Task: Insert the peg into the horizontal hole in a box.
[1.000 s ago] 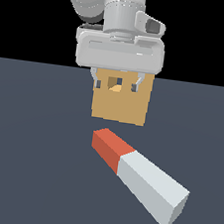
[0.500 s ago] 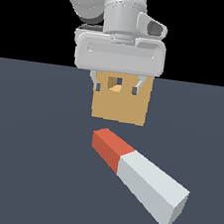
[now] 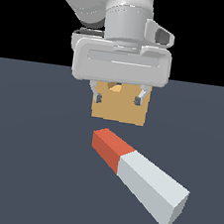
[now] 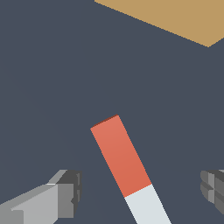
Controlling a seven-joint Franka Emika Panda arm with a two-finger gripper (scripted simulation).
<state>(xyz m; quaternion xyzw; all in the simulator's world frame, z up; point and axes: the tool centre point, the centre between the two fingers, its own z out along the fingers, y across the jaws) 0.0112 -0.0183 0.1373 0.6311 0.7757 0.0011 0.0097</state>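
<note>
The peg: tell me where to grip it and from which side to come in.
Grip the peg from above, across its two long side faces, on the white part next to the red end. It lies flat and free on the floor, clear of the box, so only its top and sides are reachable. The open gripper already straddles it in the wrist view.
</note>
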